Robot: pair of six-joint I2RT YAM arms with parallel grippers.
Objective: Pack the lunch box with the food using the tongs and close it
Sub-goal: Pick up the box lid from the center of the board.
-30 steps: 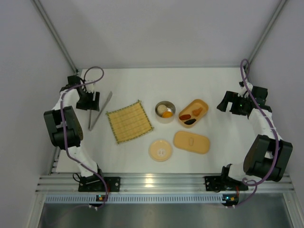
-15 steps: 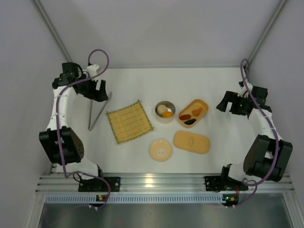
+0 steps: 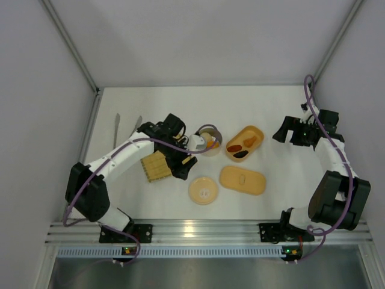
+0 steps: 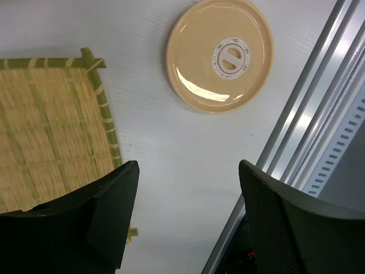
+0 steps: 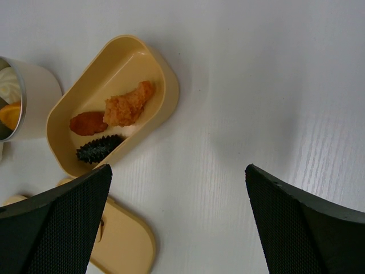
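**Top external view: lunch box open and part filled, tongs lying alone, both hands empty**

Top external shows the lunch box (image 3: 251, 133) sitting open on the right half of the worktop (image 3: 180, 102), angled with one end toward the far right. The right wrist view shows three pieces inside it: a reddish-brown piece (image 5: 88, 123), an orange-tan piece (image 5: 128, 105) touching it, and a dark brown oval (image 5: 100, 148) just beside them. The box's flat oblong lid (image 3: 242, 180) lies on the worktop just on the near side, not on the box.

Just left of the box stands a round tin (image 3: 209, 140) holding the white ball (image 5: 8, 85) and the orange ball (image 5: 8, 114). A round lid (image 3: 204, 189) lies flat left of the oblong lid.

The left hand (image 4: 187, 220) is released, its fingers spread with nothing between them. It hangs over bare worktop beside the corner of the bamboo mat (image 4: 45, 131), with the round lid close by and the near rail (image 4: 319, 108) alongside. The left arm crosses over much of the mat.

The tongs (image 3: 117, 127) lie at the far left, well apart from the box, with no hand on them. Their two arms show, and the joined end is hidden behind the left arm.

The right hand (image 5: 179, 222) is released too, spread wide and empty, held off to the right of the lunch box.
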